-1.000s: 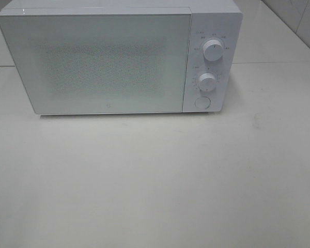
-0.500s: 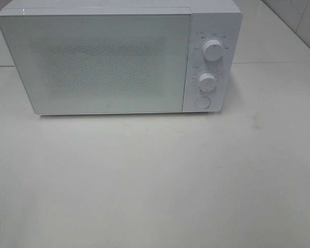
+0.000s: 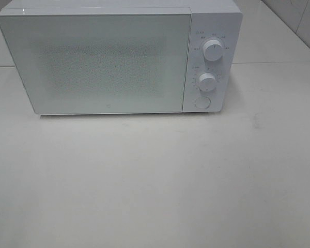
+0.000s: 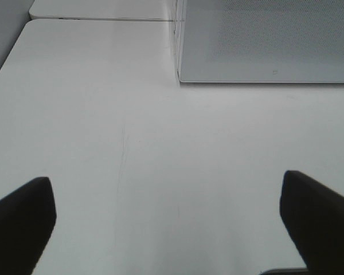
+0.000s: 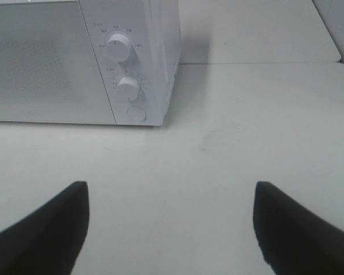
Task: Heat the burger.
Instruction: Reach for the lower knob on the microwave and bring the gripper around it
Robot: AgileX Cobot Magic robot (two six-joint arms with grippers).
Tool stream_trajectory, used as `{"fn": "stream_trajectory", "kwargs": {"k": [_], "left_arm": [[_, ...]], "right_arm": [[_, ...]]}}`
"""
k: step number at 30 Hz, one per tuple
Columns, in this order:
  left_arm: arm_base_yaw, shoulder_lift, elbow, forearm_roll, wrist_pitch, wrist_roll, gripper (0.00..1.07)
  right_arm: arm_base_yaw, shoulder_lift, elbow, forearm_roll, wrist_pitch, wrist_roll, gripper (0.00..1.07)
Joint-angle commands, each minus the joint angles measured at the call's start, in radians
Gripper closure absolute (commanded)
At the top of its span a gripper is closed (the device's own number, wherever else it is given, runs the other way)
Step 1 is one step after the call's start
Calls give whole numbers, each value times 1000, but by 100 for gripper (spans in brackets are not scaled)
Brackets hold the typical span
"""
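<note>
White counter [image 3: 155, 181] fills the near ground, with nothing lying on it in front of the appliance, so a door could swing out freely. Over it the left hand [image 4: 166, 189] hovers with its two dark fingers spread wide and nothing between them, facing the door side. The right hand [image 5: 170, 189] hovers the same way, spread and empty, facing the control side. Neither touches anything, and both sit back from the box, which keeps its front unobstructed.

Farther back, the microwave [image 3: 119, 57] stands square on the counter with its frosted door [image 3: 98, 62] shut flush. Right of the door are the upper knob [image 3: 213, 50], the lower knob [image 3: 207, 81] and a round button [image 3: 202, 102] beneath them.

No view shows the burger, neither on the counter nor in either hand. It may be behind the door, but the speckled pane hides the inside, so I cannot tell. If it is inside, a shut door and idle hands would suit heating under way or finished. The knob marks are too small to read.
</note>
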Motion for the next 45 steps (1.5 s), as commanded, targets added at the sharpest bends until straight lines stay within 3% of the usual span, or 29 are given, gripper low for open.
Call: {"fn": "stream_trajectory", "kwargs": {"k": [1,27,41,45], "left_arm": [[0,-23,3,-4,-12,0,8],[0,-23,3,-4,-12,0,8],[0,-23,3,-4,-12,0,8],[0,-23,3,-4,-12,0,8]], "right_arm": [[-4,84,-7,0,-116,-5,32],[-4,601,9,0,-689,-5,32],[-4,877,168,0,-1293,-17,32],[-4,973,199,81,-1435,-66,32]]}}
